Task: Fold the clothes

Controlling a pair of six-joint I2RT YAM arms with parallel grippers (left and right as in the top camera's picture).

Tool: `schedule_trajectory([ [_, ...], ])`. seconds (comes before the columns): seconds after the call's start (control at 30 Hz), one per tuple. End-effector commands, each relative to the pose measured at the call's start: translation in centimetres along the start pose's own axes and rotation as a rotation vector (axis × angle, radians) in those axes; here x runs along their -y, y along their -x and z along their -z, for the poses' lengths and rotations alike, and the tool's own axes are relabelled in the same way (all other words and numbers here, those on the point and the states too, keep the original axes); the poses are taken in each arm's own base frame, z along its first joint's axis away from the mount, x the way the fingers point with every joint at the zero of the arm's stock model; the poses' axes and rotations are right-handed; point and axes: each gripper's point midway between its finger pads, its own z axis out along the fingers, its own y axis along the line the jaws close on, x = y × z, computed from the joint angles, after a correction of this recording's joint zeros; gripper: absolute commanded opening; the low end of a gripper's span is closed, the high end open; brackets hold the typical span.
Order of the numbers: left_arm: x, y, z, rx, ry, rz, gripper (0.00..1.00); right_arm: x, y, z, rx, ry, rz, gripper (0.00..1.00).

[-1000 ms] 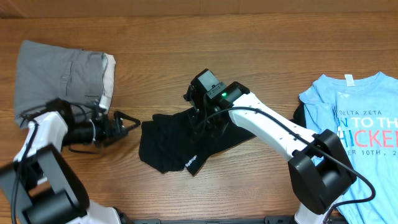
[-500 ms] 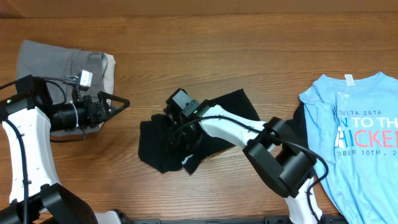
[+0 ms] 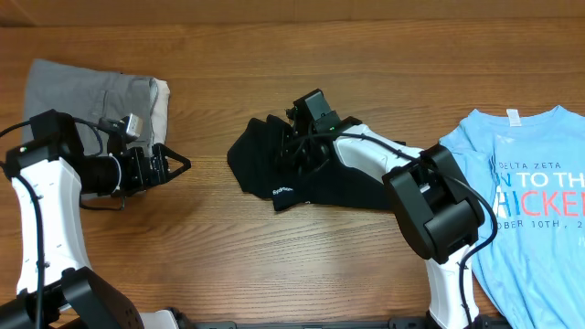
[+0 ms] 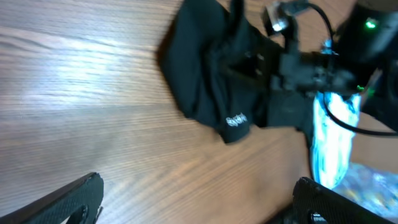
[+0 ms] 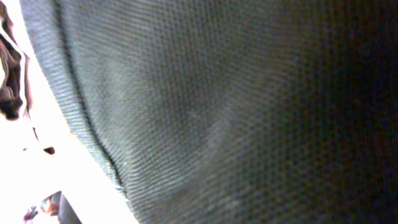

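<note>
Black garment [image 3: 320, 174] lies crumpled in a loose heap on the wooden table [image 3: 366, 64]. Its left half is bunched up, and a small white printed logo [image 3: 281, 190] sits on its lower left edge.

The right gripper [image 3: 303, 146] is pressed down into the upper part of the black garment, with its wrist housing directly over the cloth. The right wrist view is filled with dark woven fabric close against the lens. Whether those fingers are apart or pinched on the cloth cannot be told.

The left gripper [image 3: 179, 165] hangs well to the left of the black garment, clear of it and pointing toward it. In the left wrist view its two fingers [image 4: 68, 199] stand wide apart at the lower corners, with only bare wood between them. The black garment shows ahead of them, blurred.

A folded gray garment [image 3: 91, 100] lies farther left of the black garment, beyond the left gripper. A light blue T-shirt [image 3: 526, 183] with printed lettering is spread flat to the right of the black garment, near its right end. Whether the two touch cannot be told.
</note>
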Motion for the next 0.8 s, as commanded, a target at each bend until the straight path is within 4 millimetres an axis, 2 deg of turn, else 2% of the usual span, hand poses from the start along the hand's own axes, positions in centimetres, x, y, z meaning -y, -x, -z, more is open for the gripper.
schedule_trajectory([
  [0.0,-0.6,-1.0,-1.4,-0.022,0.023,0.020,1.00,-1.5,-2.0,-0.7,-0.084,0.048,0.083,0.06],
  [0.07,-0.8,-1.4,-2.6,-0.032,0.019,-0.004,1.00,-2.3,-2.7,0.0,-0.109,0.070,0.138,0.09],
  [0.17,-0.8,-1.4,-4.5,-0.025,0.016,-0.052,1.00,-3.6,-3.3,2.3,-0.108,0.056,0.219,0.11],
  [0.27,-0.5,-0.6,-6.0,0.004,0.024,-0.089,1.00,-4.6,-3.1,6.1,-0.044,-0.027,0.249,0.15],
  [0.37,-1.0,0.2,-7.2,0.027,0.104,-0.114,1.00,-4.8,-2.9,10.1,0.015,-0.084,0.232,0.17],
  [0.43,-1.0,0.7,-7.9,0.034,0.141,-0.138,1.00,-3.6,-3.0,12.4,0.036,-0.150,0.196,0.18],
  [0.53,-0.5,1.1,-9.2,0.033,0.161,-0.184,1.00,-0.2,-3.6,14.1,0.016,-0.281,0.112,0.18],
  [0.57,-0.7,1.1,-9.7,0.025,0.182,-0.175,1.00,1.4,-3.8,14.5,0.007,-0.338,0.082,0.17],
  [0.67,-1.7,0.9,-11.0,-0.004,0.200,-0.141,1.00,4.5,-4.2,14.8,-0.005,-0.432,0.016,0.12],
  [0.77,-3.1,0.1,-12.7,-0.058,0.194,-0.097,1.00,7.0,-4.8,14.8,-0.018,-0.491,-0.058,0.11],
])
